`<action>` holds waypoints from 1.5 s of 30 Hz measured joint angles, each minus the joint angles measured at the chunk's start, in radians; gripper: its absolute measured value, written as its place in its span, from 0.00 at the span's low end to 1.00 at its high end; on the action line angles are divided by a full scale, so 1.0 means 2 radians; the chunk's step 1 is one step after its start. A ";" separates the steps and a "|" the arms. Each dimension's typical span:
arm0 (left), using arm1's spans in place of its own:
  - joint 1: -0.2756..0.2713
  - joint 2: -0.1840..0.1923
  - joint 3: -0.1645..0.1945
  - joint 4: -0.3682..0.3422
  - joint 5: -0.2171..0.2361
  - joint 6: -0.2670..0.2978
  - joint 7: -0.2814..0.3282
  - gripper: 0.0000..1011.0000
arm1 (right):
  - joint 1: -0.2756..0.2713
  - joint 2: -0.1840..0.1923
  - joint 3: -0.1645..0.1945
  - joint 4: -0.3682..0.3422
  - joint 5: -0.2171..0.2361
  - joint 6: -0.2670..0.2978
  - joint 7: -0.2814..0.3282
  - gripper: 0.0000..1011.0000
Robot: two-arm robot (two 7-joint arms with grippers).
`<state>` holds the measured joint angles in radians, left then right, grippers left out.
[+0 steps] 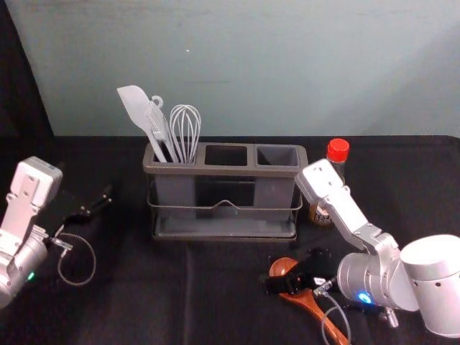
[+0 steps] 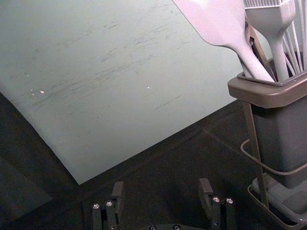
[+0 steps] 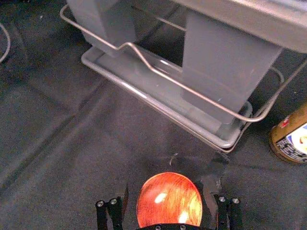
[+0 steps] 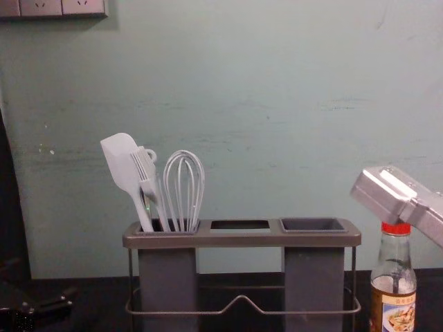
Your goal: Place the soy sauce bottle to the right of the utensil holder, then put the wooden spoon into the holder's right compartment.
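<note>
- Right gripper [image 1: 289, 269], in front of the utensil holder [image 1: 226, 171], spread astride the wooden spoon [image 1: 314, 307]: bowl in wrist view, handle too in head view.
- Soy sauce bottle [image 1: 321, 215], right of holder.
- Left gripper [image 1: 85, 183], spread, left of holder.

Prob. a robotics lab, can't tell for sure: my bot's L arm [image 1: 32, 180] at the table's L edge, R arm [image 1: 345, 208] nr its R edge. Black cloth [image 1: 136, 302] on top, scuffed wall [image 1: 251, 72] w/ sockets [image 4: 41, 7] behind far edge, dark drape [image 1: 21, 79] by far L corner.
</note>
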<state>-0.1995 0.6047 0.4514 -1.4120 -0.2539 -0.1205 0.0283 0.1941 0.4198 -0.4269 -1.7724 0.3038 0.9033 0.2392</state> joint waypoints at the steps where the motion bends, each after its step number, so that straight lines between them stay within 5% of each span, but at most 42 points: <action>1: 0.000 0.000 0.000 0.000 0.000 0.000 0.000 1.00 | 0.001 0.001 -0.001 0.001 -0.002 0.000 0.002 0.99; 11: 0.000 0.000 0.000 0.000 0.000 0.000 0.000 1.00 | 0.007 0.005 -0.012 0.010 -0.021 -0.003 0.017 0.99; 45: 0.000 0.000 0.000 0.000 0.000 0.000 0.000 1.00 | 0.005 -0.010 -0.003 0.030 -0.058 -0.010 0.040 0.99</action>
<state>-0.1995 0.6047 0.4514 -1.4120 -0.2539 -0.1205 0.0283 0.2047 0.4006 -0.4321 -1.7133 0.1887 0.8831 0.3192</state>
